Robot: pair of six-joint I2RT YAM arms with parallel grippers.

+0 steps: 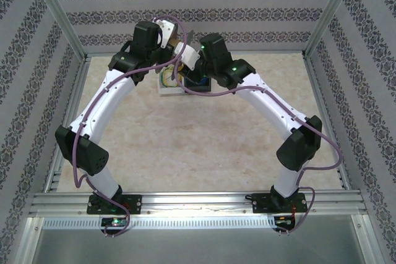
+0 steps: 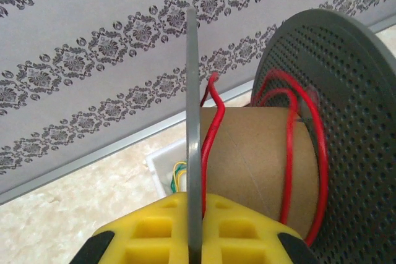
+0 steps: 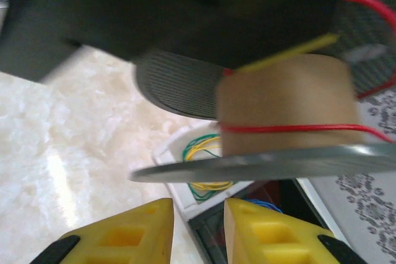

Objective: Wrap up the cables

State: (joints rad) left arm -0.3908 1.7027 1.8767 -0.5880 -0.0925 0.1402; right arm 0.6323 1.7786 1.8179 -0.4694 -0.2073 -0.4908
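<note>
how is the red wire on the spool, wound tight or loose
Loose: a few turns of red wire circle the cardboard core, arching off it beside the perforated flange.

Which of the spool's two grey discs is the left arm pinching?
The disc seen edge-on, clamped between the left fingers; the other disc, showing its perforated face, stands free beyond the cardboard core.

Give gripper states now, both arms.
Left gripper: closed on the flange of the spool.
Right gripper: open, holding nothing.
</note>
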